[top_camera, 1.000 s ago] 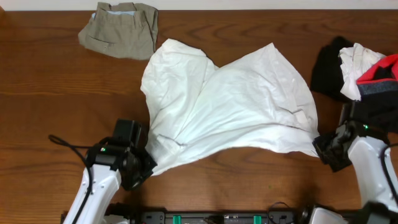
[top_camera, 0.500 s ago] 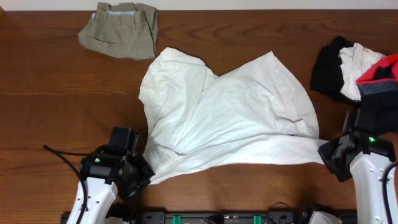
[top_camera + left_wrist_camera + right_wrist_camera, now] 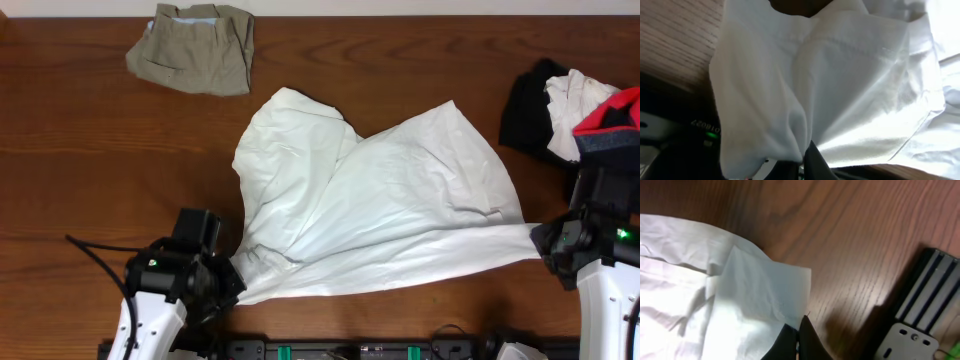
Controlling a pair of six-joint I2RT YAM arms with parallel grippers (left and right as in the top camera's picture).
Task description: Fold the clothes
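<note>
Bright even light, soft shadows, white top glaring, wrist views softly blurred

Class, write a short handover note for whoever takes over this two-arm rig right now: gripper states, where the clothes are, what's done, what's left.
Left gripper: shut on the white top's near-left corner.
Right gripper: shut on its near-right corner.
White top: lies wrinkled on the table, its near edge stretched between the two grippers.
Khaki piece: far left.
Pile of black, white and red pieces: far right.
Done: top gripped by two corners.
Left: no neat fold in it yet. Flatten it, fold it, then probably start on the pile.
</note>
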